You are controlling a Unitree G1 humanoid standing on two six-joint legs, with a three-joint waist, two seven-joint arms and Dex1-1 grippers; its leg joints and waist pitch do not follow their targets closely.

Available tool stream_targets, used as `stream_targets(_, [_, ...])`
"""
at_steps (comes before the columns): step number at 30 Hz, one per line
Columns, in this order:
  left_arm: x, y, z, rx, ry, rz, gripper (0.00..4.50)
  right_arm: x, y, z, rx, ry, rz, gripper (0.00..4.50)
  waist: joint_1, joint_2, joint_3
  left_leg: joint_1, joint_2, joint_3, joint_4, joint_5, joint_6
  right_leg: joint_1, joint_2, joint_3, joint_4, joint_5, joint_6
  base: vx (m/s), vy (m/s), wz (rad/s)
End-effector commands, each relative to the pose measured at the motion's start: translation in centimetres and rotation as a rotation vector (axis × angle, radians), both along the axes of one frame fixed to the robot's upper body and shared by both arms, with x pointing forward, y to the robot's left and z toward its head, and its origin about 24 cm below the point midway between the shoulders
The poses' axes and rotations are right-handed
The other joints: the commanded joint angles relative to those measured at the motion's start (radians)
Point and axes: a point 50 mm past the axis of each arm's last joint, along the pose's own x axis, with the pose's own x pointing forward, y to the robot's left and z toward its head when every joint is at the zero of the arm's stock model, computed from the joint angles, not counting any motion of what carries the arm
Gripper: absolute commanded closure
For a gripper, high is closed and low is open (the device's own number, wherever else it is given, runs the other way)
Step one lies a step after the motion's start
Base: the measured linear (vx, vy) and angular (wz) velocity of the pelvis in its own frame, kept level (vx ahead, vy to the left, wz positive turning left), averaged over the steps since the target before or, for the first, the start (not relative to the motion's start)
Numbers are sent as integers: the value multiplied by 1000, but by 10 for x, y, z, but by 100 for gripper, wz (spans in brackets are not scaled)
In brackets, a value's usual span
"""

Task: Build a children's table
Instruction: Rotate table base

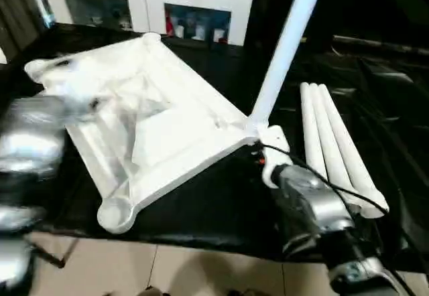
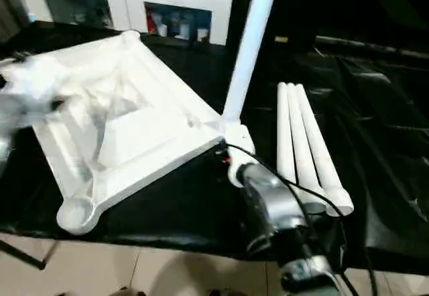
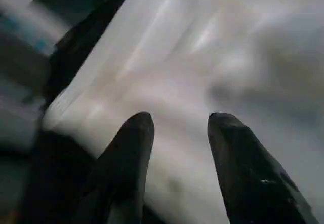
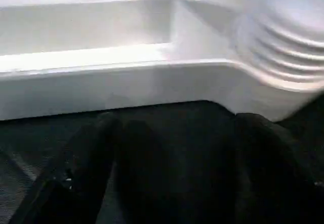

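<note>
Left eye view, tabletop: the white plastic rectangular tabletop (image 1: 144,118) lies ribbed underside up on the black-covered work surface (image 1: 221,209), one corner socket (image 1: 115,214) near the front edge.
Left eye view, fitted leg: one long white tapered tube leg (image 1: 285,48) stands upright in the right-hand corner socket, leaning slightly.
Left eye view, spare legs: three loose white tube legs (image 1: 338,145) lie side by side on the surface, right of the tabletop and apart from it.
Left eye view, background: a white cabinet with glass doors (image 1: 147,5) stands behind.
Right eye view, right arm: the silver forearm (image 2: 271,202) reaches toward the socketed corner; its white wrist piece sits just beside the leg's base.
Left wrist view, left gripper: the left gripper (image 3: 179,133) hovers over the tabletop's underside, its black fingers (image 3: 134,148) parted with nothing between them.
Right wrist view, right gripper: the right gripper (image 4: 174,148) faces the tabletop's rim beside the ribbed socket collar (image 4: 286,57); fingers spread wide, holding nothing.
Step, judged: likely one leg seated, the next to be fetched.
Advice: check that the standing leg is fully home, grip a loose leg near its thick end, keep it in line with an open socket, and steady the tabletop while pressing.
</note>
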Motion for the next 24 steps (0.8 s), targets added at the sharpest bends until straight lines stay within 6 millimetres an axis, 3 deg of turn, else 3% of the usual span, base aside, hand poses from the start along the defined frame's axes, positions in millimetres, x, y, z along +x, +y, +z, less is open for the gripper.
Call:
stream_targets(1, [-16,20,6,97,45,72,211,4,0,-1,-25,16,-1,66,0,21,-65,32,74,-28,-72,-130,-13,42,-90,72,-54,-165,-204,0,0,0])
stream_targets(2, [-20,23,7,115,53,88,207,5,1,-1,-24,17,1,66,-1,16,-63,24,72,-32,-77,-141,-22,47,-90,72,-52,-188,-192,0,0,0])
stream_targets(3, [-24,26,6,141,81,100,202,5,2,-1,-25,19,5,66,-1,13,-62,32,72,-30,-77,-153,-32,40,-89,73,-57,-194,-185,0,0,0])
stream_targets(7, [-37,32,-9,191,199,118,167,8,4,-2,-26,24,12,66,12,8,-62,39,71,-28,-78,-166,-55,35,-89,74,-54,-173,-184,0,0,0])
stream_targets(9, [-44,28,-21,183,265,88,152,10,5,-2,-26,24,13,66,14,5,-63,33,71,-30,-79,-164,-58,41,-93,75,-52,-173,-183,0,0,0])
stream_targets(14, [-54,-7,-39,13,353,-78,123,14,8,-1,-24,20,17,66,14,8,-64,30,69,-31,-77,-177,-68,43,-92,75,-50,-160,-196,0,0,0])
stream_targets(18, [-61,-32,-44,-5,421,-229,87,18,10,-1,-24,18,25,66,11,5,-62,28,66,-34,-76,-224,-67,44,-92,76,-59,-234,-180,0,0,0])
stream_targets(21, [-72,-52,-50,-56,499,-360,48,21,9,3,-17,6,20,66,11,16,-62,29,66,-36,-76,-230,-72,42,-88,76,-58,-250,-171,0,0,0])
stream_targets(24, [-78,-64,-54,-82,526,-430,30,22,8,8,-2,-10,7,66,8,11,-63,26,65,-35,-75,-219,-74,45,-84,75,-54,-219,-174,0,0,0])
